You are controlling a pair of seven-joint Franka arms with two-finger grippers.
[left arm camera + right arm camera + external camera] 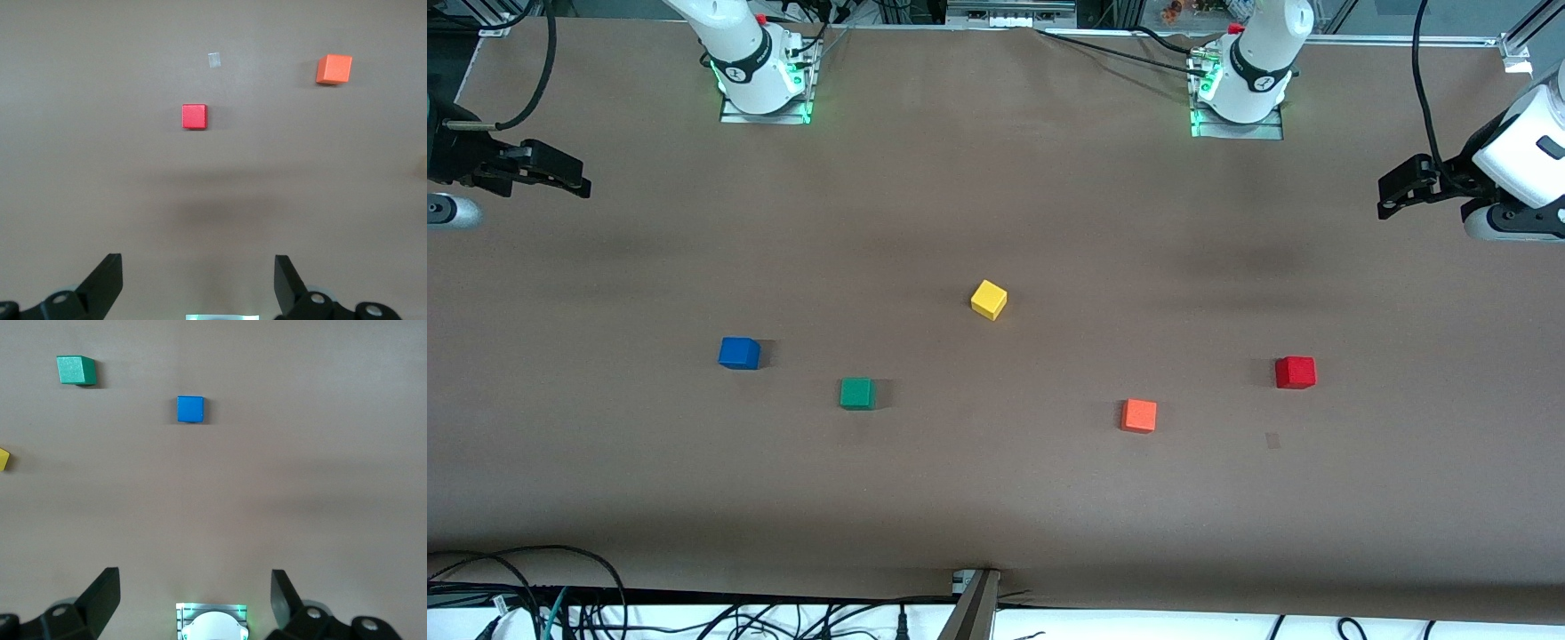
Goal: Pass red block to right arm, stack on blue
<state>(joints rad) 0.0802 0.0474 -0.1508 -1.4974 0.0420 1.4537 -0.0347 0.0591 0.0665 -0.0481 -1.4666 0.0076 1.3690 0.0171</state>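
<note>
Right gripper [574, 182]: you see it raised over its table end, black jaws spread, empty.
Blue cube [739, 353]: matte, flat on brown table [996, 498].
Red block [1295, 372]: matte cube toward the left arm's end.
Left gripper [1392, 191]: aloft, jaws apart, empty.

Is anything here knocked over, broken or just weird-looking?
Nothing is spilled or damaged. All five cubes sit flat and apart on the table. The one oddity is a small pale scrap, perhaps tape, lying close to the red block and nearer the front camera. Both arms wait at the table's ends.
</note>
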